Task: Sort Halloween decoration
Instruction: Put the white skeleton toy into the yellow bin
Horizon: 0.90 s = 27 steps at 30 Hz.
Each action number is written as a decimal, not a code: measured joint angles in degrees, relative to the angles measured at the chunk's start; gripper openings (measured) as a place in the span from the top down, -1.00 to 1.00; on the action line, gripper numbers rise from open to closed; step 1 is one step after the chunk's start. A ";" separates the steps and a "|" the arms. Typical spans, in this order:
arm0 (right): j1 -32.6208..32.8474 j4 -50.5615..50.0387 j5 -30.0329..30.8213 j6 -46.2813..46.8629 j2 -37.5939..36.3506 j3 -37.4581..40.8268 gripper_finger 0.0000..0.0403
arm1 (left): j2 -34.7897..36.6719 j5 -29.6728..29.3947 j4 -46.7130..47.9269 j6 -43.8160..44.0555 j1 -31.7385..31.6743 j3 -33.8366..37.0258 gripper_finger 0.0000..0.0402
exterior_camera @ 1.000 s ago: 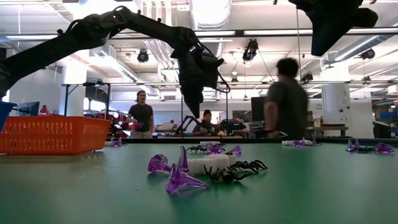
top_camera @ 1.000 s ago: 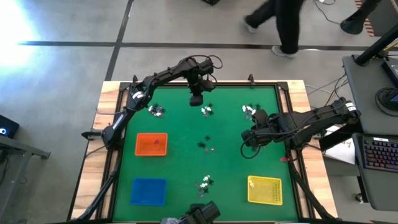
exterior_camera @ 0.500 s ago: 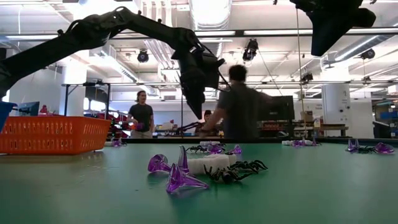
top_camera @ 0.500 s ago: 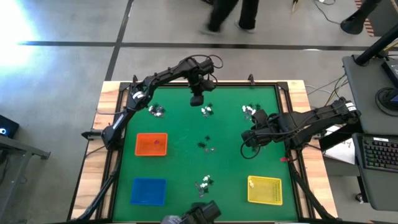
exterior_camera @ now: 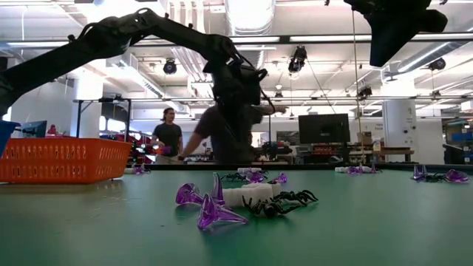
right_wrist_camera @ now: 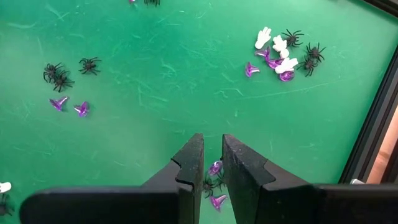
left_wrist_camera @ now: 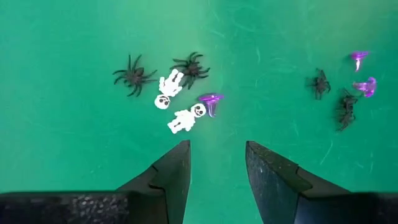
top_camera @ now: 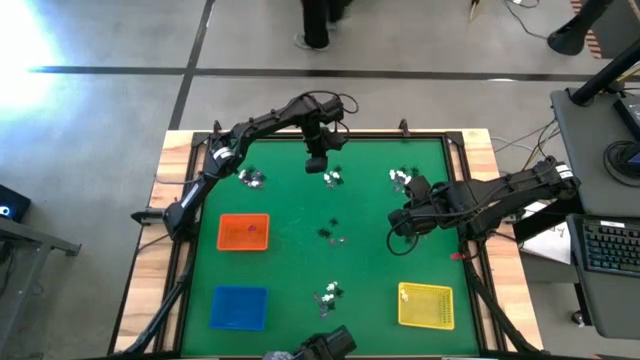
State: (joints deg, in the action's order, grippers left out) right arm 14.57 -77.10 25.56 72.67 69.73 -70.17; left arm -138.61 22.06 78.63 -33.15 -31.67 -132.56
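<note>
From above, your left gripper (top_camera: 317,163) hangs over the far side of the green table (top_camera: 290,250), just beside a small cluster of trinkets (top_camera: 333,179), while your right gripper (top_camera: 398,222) waits near the right edge, close to another cluster (top_camera: 402,177). More trinkets lie in scattered groups: one by the left arm (top_camera: 253,180), one mid-table (top_camera: 333,233), one toward the near edge (top_camera: 328,293). The orange tray (top_camera: 243,232), blue tray (top_camera: 238,306) and yellow tray (top_camera: 426,305) sit apart along the near half. At table height, purple hats (exterior_camera: 203,207), a white piece and black spiders (exterior_camera: 278,203) fill the foreground; the left gripper (exterior_camera: 238,100) hangs above the far clusters, the orange tray (exterior_camera: 63,159) stands at left, and people (exterior_camera: 168,136) show in the room behind. Through your left wrist camera, the fingers (left_wrist_camera: 176,175) stand apart and empty above two white skeletons (left_wrist_camera: 177,107), two spiders (left_wrist_camera: 161,70) and a purple hat (left_wrist_camera: 211,101); further spiders and hats (left_wrist_camera: 346,90) lie well apart. Through your right wrist camera, the fingers (right_wrist_camera: 193,163) stand narrowly apart, gripping nothing, above purple hats and a spider (right_wrist_camera: 215,183); white, black and purple pieces (right_wrist_camera: 283,53) lie near the table's dark rim (right_wrist_camera: 370,124), and others (right_wrist_camera: 65,84) lie off to the other side.
</note>
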 joint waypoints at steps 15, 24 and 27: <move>0.00 0.02 -0.02 1.24 -0.02 0.00 0.74 | 0.00 -3.28 -4.30 -7.48 0.78 6.64 0.32; 0.02 0.11 -2.05 2.96 -0.02 0.00 0.74 | 0.00 -3.39 -7.58 -12.93 1.73 6.72 0.32; 0.02 0.10 -3.31 4.32 -0.02 0.00 0.74 | 0.00 -3.38 -7.64 -13.09 1.91 6.72 0.32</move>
State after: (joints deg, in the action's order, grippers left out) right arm 14.59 -77.00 22.25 77.00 69.71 -70.17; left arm -138.61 18.68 70.99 -46.24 -29.76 -125.84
